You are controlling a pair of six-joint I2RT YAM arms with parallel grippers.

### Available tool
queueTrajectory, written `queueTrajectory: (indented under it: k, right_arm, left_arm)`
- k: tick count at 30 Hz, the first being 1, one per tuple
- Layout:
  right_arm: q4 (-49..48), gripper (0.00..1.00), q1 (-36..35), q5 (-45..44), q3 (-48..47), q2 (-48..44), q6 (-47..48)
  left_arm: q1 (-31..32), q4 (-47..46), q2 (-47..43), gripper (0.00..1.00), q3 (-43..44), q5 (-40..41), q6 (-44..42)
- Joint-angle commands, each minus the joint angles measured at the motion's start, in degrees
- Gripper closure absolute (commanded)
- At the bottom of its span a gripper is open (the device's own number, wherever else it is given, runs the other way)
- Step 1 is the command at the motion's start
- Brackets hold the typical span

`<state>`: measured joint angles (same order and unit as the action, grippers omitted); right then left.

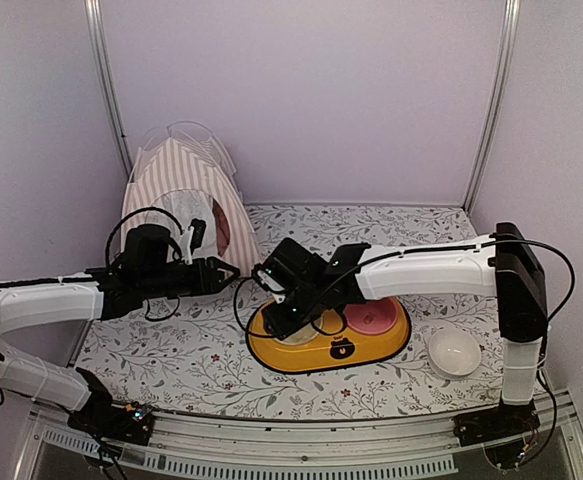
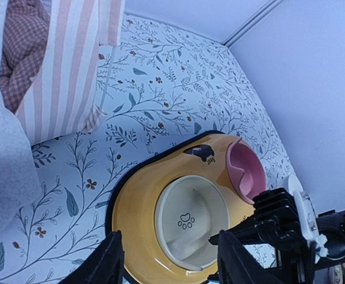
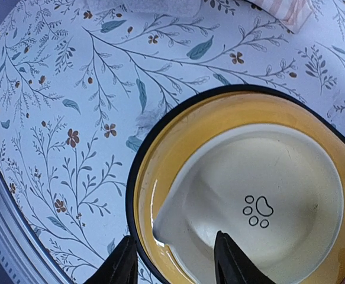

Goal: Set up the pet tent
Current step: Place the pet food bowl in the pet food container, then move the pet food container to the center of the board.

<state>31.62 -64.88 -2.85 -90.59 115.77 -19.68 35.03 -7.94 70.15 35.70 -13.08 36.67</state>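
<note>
Pet tent [image 1: 183, 195] is standing upright at the far left corner of the floral table [image 1: 171, 350], a pink checked cushion [image 2: 21, 53] showing inside its opening; left gripper [image 2: 172, 266] is hovering just beside the tent's front, jaws apart and holding nothing; right gripper [image 3: 175, 263] is hanging over the yellow feeder [image 1: 376, 348] at the edge of its cream bowl [image 3: 261, 201], fingers parted, gripping nothing.

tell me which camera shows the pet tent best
Top external: nearly the whole pet tent stands at the far left corner. Left wrist catches only a striped edge with the checked cushion; right wrist just a striped scrap.
</note>
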Motion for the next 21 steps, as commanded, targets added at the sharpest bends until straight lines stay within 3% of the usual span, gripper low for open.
queueTrajectory:
  k: [1,15,21]
  right_arm:
    - [-0.44,0.53,-0.44,0.48,5.57,-6.32,-3.98]
    - [-2.5,0.45,-4.9,2.84,22.41,-15.06,-17.37]
    - [-2.18,0.3,-4.71,0.16,22.32,-13.37,-19.91]
  left_arm:
    - [0.39,-2.0,0.55,0.45,-0.4,-0.37,0.06]
    - [0.39,-6.32,5.74,0.45,0.5,-2.63,1.01]
    - [0.39,-6.07,5.29,0.45,0.07,-2.54,1.42]
